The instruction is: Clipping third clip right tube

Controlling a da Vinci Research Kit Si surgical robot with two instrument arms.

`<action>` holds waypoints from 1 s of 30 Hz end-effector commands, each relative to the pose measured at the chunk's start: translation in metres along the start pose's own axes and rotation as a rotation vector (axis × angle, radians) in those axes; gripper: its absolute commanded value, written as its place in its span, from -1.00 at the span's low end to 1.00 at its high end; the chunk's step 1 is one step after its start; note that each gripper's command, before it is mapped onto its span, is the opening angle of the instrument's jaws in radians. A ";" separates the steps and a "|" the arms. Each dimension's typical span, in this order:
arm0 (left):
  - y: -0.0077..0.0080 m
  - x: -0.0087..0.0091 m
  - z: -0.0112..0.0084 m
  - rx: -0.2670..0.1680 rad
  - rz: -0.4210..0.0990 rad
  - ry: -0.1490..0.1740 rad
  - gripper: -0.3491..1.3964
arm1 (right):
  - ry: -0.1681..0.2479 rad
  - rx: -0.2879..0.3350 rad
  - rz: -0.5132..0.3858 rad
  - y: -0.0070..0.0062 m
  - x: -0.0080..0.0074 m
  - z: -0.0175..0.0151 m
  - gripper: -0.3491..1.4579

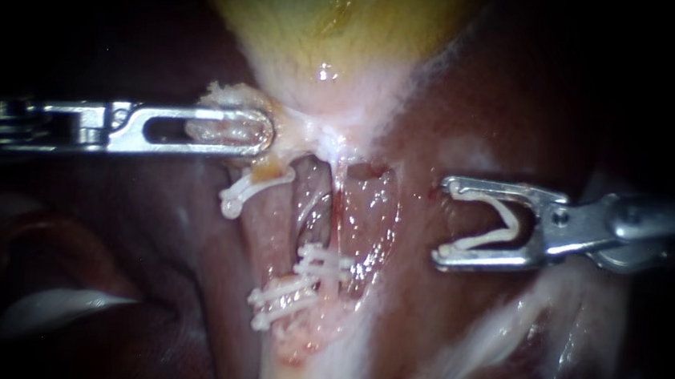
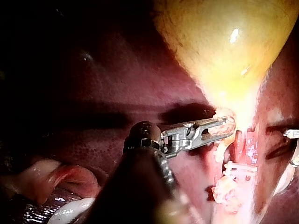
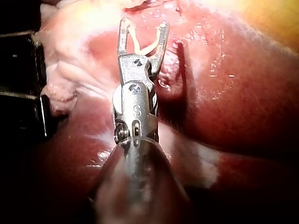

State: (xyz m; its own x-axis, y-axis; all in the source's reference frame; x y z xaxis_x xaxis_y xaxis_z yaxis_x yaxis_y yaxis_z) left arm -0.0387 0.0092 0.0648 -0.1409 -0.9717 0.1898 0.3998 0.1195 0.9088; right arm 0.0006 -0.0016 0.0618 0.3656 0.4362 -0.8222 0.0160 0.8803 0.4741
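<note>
The left instrument (image 1: 265, 136) has its slotted steel pincer clenched on frayed, pale tissue (image 1: 217, 130) at the neck of the smooth yellow gallbladder (image 1: 327, 20). The right instrument (image 1: 444, 218) has its pincer spread wide, grasping a white V-shaped clip (image 1: 511, 226) by both legs. This clip sits just beside the glistening pink right tube (image 1: 363, 216), not touching it.

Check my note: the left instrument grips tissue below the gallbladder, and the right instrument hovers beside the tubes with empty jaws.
One thing is wrong. The right instrument does not have empty jaws: they hold an open white clip, as the endoscope view shows. The rest stands: the left instrument grips tissue below the gallbladder, and the right one hovers beside the tubes.
</note>
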 end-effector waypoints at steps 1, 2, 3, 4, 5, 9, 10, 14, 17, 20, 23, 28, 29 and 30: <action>-0.0001 0.0000 -0.0001 -0.001 0.000 -0.001 -1.00 | 0.003 0.000 0.022 0.0002 0.0000 0.0007 -0.06; -0.0001 0.0000 0.0000 -0.001 0.000 -0.001 -1.00 | 0.004 -0.002 0.046 0.0005 0.0000 0.0014 -0.06; -0.0001 0.0000 0.0000 -0.002 0.000 -0.001 -1.00 | 0.006 0.001 0.070 0.0008 -0.0001 0.0022 -0.06; -0.0001 0.0000 0.0000 -0.002 0.000 -0.001 -1.00 | 0.007 0.000 0.094 0.0009 -0.0001 0.0029 -0.06; -0.0001 0.0001 0.0000 -0.002 0.000 -0.001 -1.00 | 0.008 -0.002 0.118 0.0011 -0.0001 0.0035 -0.06; -0.0001 0.0001 0.0000 -0.002 0.000 -0.002 -1.00 | 0.015 0.005 0.207 0.0019 -0.0002 0.0060 -0.07; -0.0001 0.0001 0.0000 -0.004 0.000 -0.004 -1.00 | 0.015 0.005 0.224 0.0021 -0.0002 0.0065 -0.07; -0.0001 0.0002 0.0000 -0.004 0.001 -0.004 -1.00 | 0.018 0.003 0.276 0.0029 -0.0006 0.0079 -0.07; -0.0001 0.0002 0.0000 -0.005 0.000 -0.004 -1.00 | 0.019 0.001 0.316 0.0033 -0.0010 0.0085 -0.08; -0.0002 0.0002 0.0001 -0.003 0.000 -0.003 -1.00 | 0.020 0.006 0.343 0.0036 -0.0015 0.0091 -0.08; -0.0002 0.0003 0.0002 -0.003 0.001 -0.003 -1.00 | 0.022 0.015 0.364 0.0039 -0.0019 0.0098 -0.08; -0.0002 0.0003 0.0002 -0.001 0.001 -0.002 -1.00 | 0.054 0.039 0.404 0.0041 -0.0021 0.0111 -0.08; -0.0002 0.0003 0.0002 -0.001 0.001 -0.002 -1.00 | 0.060 0.043 0.414 0.0041 -0.0021 0.0113 -0.08; -0.0002 0.0003 0.0002 -0.001 0.001 -0.002 -1.00 | 0.069 0.048 0.417 0.0042 -0.0021 0.0114 -0.08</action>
State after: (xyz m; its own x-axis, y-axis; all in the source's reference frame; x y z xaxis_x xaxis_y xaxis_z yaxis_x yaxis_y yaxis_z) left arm -0.0390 0.0089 0.0647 -0.1426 -0.9711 0.1912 0.4018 0.1197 0.9079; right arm 0.0108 -0.0009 0.0691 0.2806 0.7708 -0.5719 -0.0697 0.6107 0.7888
